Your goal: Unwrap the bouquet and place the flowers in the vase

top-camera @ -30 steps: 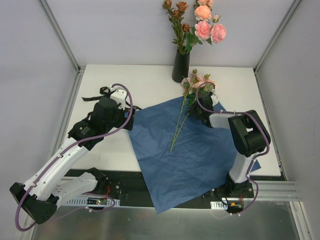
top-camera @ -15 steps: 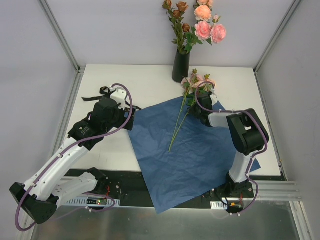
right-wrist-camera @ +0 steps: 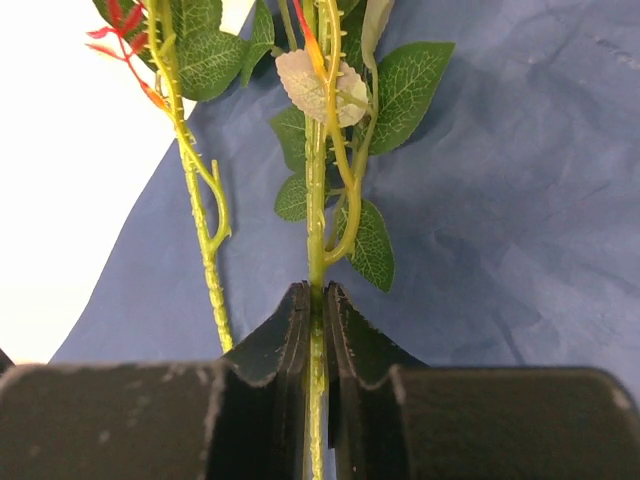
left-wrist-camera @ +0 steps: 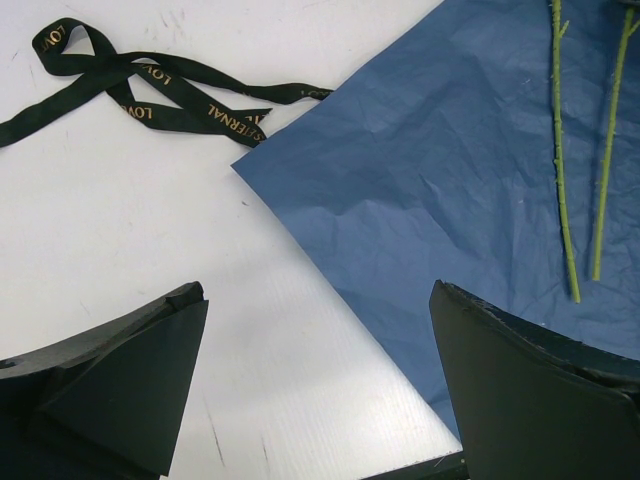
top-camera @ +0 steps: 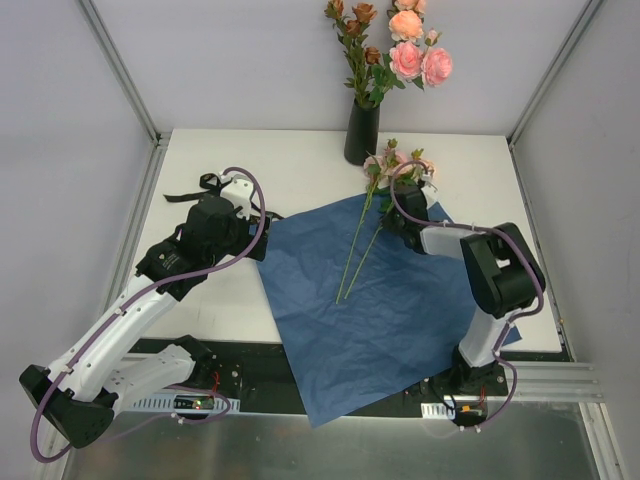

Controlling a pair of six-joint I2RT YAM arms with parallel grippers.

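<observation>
Bench [top-camera: 300, 165]: white, carrying everything here.
Blue sheet [top-camera: 400, 320]: spread flat, near corner hanging past the front edge.
Left hand [left-wrist-camera: 320, 295]: wide, holding nothing, hovering over the sheet's left edge.
Right hand [right-wrist-camera: 317, 300]: pinched narrow on one green stem.
Vase [top-camera: 361, 133]: upright at the back of the bench, several roses [top-camera: 405, 55] standing in it.
Loose flowers [top-camera: 352, 250]: two, stems side by side across the sheet, heads towards the vase, one gripped by the right hand.
Ribbon [left-wrist-camera: 150, 90]: black, untied, on bare bench left of the sheet.
</observation>
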